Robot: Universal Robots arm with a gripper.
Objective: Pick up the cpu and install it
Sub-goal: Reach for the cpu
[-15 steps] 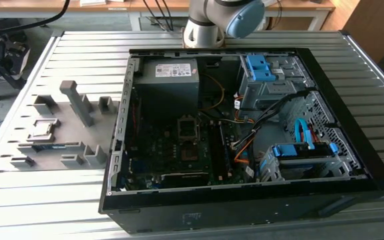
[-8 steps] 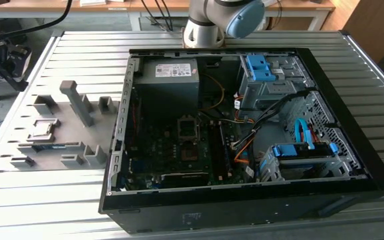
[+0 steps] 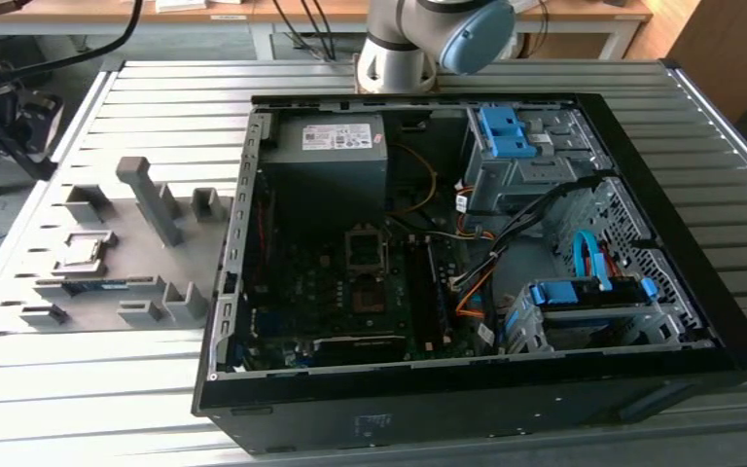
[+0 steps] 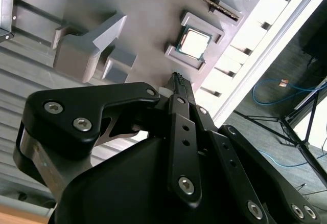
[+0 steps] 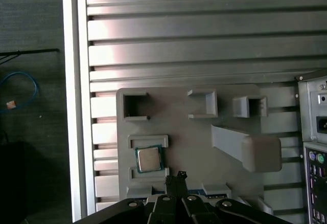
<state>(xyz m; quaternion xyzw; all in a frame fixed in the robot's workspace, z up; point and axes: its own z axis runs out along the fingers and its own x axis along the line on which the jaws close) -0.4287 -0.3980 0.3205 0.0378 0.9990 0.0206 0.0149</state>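
Note:
The cpu (image 5: 148,158), a small square chip with a dull silver top, lies flat in a framed pocket of the grey fixture plate (image 5: 194,152). It is also in the second wrist view, cpu (image 4: 195,42), and in the exterior view as a pale square, cpu (image 3: 88,251), at that view's left. My gripper (image 5: 177,176) hangs above the plate, its black fingertips (image 4: 177,78) pressed together and holding nothing. It sits a short way off the chip, apart from it. The motherboard socket (image 3: 365,255) lies inside the open computer case (image 3: 633,136).
Upright grey blocks (image 3: 153,199) and small brackets stand on the fixture plate around the chip. The case holds a grey power-supply box (image 3: 328,146), blue drive bays (image 3: 510,131) and loose cables (image 3: 529,243). The slatted metal table (image 3: 153,88) ends near the plate; blue cable lies on the floor (image 5: 20,88).

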